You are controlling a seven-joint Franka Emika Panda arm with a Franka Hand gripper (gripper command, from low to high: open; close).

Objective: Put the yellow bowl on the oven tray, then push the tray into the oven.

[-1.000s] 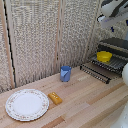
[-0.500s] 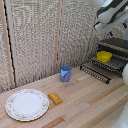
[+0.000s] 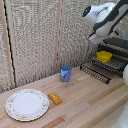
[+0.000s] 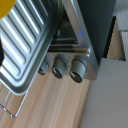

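The dish (image 3: 104, 56) sits on the sheet (image 3: 111, 63), which still projects from the oven (image 3: 119, 45). The grabber (image 3: 94, 36) has come down but is still clear above it; jaws are open. Placement appears done; rim grip and push remain.

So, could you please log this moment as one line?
yellow dish: on baking sheet | grabber: above, clear | oven: open
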